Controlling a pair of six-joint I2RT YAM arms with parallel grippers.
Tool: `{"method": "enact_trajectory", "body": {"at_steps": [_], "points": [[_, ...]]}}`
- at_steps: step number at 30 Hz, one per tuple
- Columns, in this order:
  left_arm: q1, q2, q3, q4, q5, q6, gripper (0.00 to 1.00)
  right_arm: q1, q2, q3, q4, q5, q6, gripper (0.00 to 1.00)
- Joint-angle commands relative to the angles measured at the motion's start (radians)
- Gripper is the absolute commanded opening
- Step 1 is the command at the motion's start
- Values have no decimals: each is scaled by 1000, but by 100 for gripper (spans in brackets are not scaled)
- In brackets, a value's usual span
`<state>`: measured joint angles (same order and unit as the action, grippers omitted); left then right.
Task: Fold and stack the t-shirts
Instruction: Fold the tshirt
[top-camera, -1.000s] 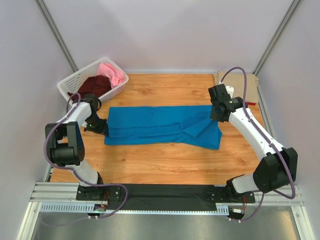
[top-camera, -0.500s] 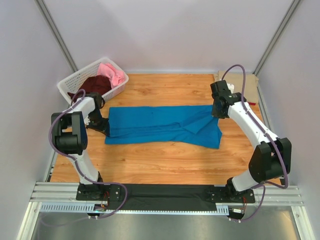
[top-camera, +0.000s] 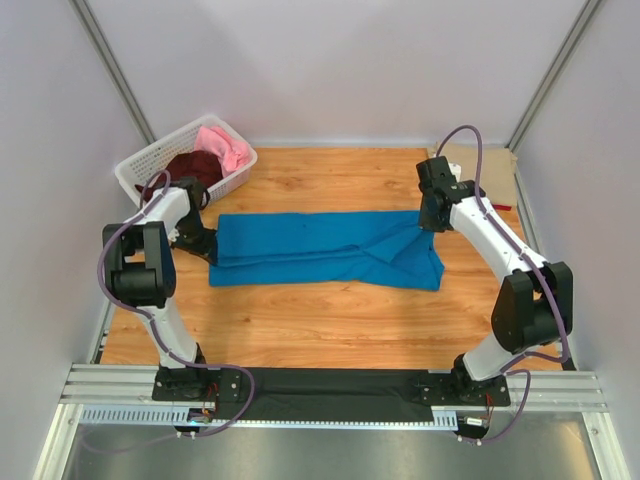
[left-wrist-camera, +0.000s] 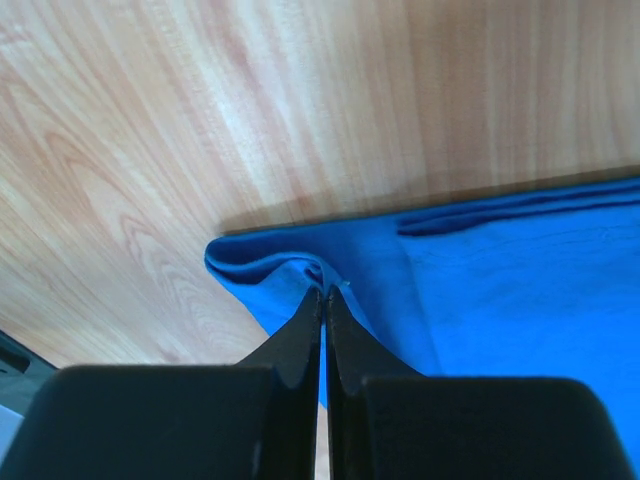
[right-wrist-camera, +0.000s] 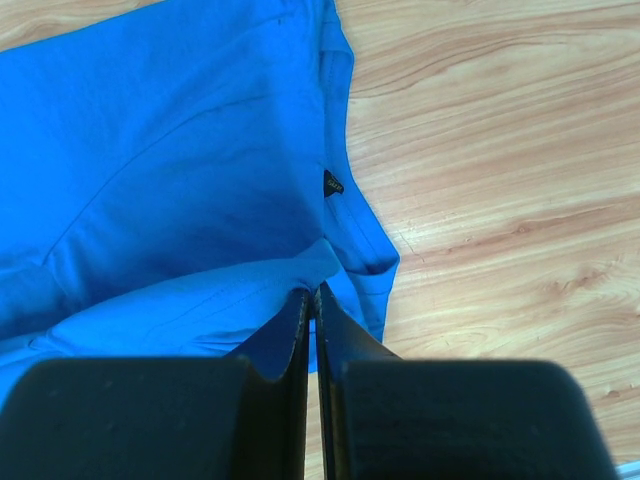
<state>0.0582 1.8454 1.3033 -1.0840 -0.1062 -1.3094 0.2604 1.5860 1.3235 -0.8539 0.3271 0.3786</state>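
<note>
Pale walls close round a wood-grain surface (top-camera: 330, 330), and the blue t-shirt (top-camera: 310, 245) lies across its middle as a long sideways band, already doubled along its length. The left end effector (top-camera: 203, 245) is clenched on a small raised fold at the band's left end, low against the wood. The right end effector (top-camera: 428, 224) is clenched too, pinching blue cloth at the right end, close to the neck label (right-wrist-camera: 332, 183). A white basket (top-camera: 135, 178) at the far left corner holds the maroon t-shirt (top-camera: 190, 170) and the pink t-shirt (top-camera: 228, 150). The tan t-shirt (top-camera: 495, 165) lies flat at the far right edge.

With both ends gripped, this looks like 1 of the lengthwise folds on the blue shirt, one of several garments. The next move likely calls for the 2 arms to open and let go of the cloth.
</note>
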Motion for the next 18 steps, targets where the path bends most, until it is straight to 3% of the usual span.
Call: {"method": "enact_trajectory", "body": {"at_steps": [1, 9, 10, 13, 15, 16, 18], "points": [[-11, 31, 57, -5, 0, 53, 1, -3, -3, 42, 30, 0, -20, 0], [-29, 29, 177, -70, -47, 154, 16, -1, -9, 31, 33, -45, -17, 1], [-32, 23, 183, -74, -61, 170, 25, -3, -9, 31, 33, -48, -17, 1], [-32, -3, 182, -85, -75, 196, 39, -1, -3, 28, 33, -51, -15, 1], [-32, -18, 172, -88, -87, 196, 42, -3, 2, 29, 32, -57, -14, 1], [-32, -23, 166, -93, -99, 194, 73, -1, 3, 32, 27, -59, -12, 1], [-32, -29, 160, -88, -110, 214, 77, -3, 2, 31, 26, -62, -6, 1]]}}
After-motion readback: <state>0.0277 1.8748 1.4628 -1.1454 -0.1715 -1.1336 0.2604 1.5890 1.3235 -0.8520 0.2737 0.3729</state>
